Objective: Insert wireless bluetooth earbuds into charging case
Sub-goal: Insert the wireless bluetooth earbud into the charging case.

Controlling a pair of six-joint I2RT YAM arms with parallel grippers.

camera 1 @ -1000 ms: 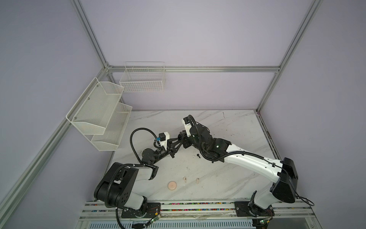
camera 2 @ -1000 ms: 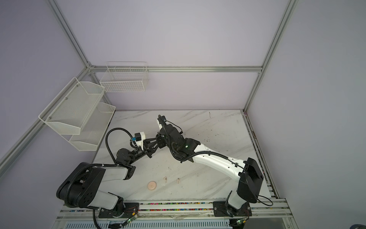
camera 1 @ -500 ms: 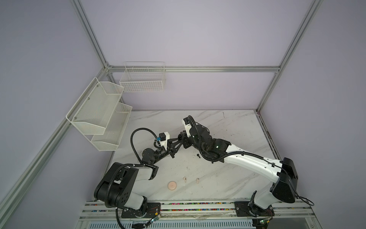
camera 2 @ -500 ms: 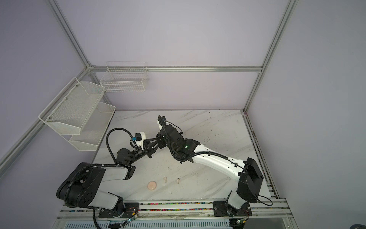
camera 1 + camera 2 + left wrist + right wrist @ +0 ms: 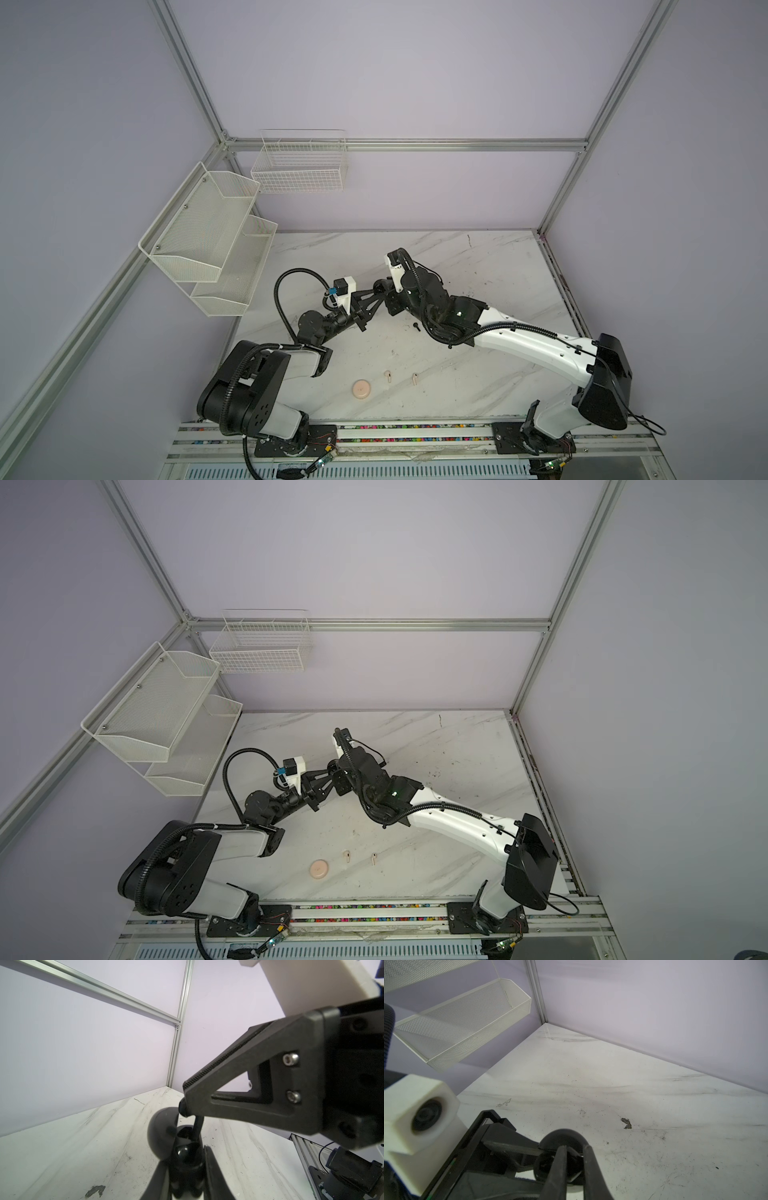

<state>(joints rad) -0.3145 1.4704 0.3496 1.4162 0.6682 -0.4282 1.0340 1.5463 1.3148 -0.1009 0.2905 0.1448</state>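
L gripper (image 5: 185,1159) clamps open black case (image 5: 162,1128); R gripper (image 5: 574,1150) pinches black bud (image 5: 184,1110), stem in case

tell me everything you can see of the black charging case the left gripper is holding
The charging case is small, round and matte black, plastic by its look. Its domed lid stands hinged open, showing a glossy dark inside. The left gripper clamps its base from both sides, apparently above the table. The right gripper holds a black earbud stem-first at its opening; whether the stem is seated cannot be told.
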